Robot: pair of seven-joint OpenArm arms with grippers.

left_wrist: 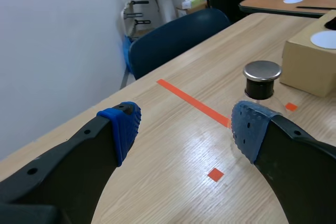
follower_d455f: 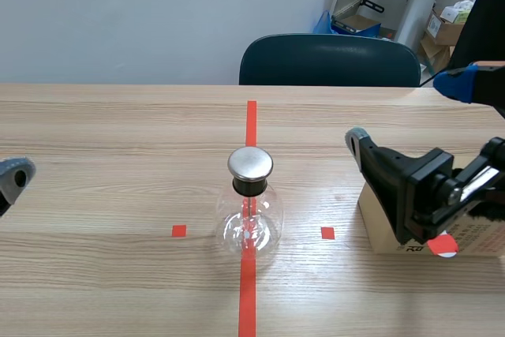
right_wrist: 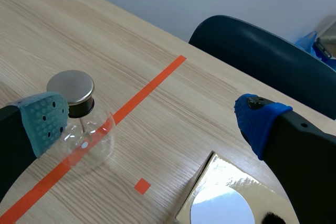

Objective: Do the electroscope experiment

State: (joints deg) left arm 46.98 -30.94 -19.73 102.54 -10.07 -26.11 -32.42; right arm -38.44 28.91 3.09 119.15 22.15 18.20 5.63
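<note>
Electroscope (follower_d455f: 250, 209): glass flask, upright, set on the middle tape line of the table (follower_d455f: 118, 132), metal cap (follower_d455f: 250, 163) on top. Right gripper (follower_d455f: 407, 111) is seen spread wide above a cardboard box (follower_d455f: 380, 230) near the flask, with nothing held. Of the left arm only one grey pad (follower_d455f: 16, 173) is shown, at the table's edge, well apart from the flask.

Left wrist view: left gripper (left_wrist: 186, 127) is held open and empty. Cap and box lie ahead, past one finger; the flask's glass is hidden by that finger.

Right wrist view: the flask is partly covered by the grey-green pad (right_wrist: 44, 119). The box, with a white disc (right_wrist: 223, 211) on it, lies under the gripper.

Step judged: something is to be fetched from the box and brought to the cap. The cap should be approached from above and touched lightly. The glass is best left unpushed, as a round flask may be tipped easily.

Unclear: the leaves inside the flask cannot be made out. A dark thing at the box's near edge is cut off. The box's label is partly covered.
</note>
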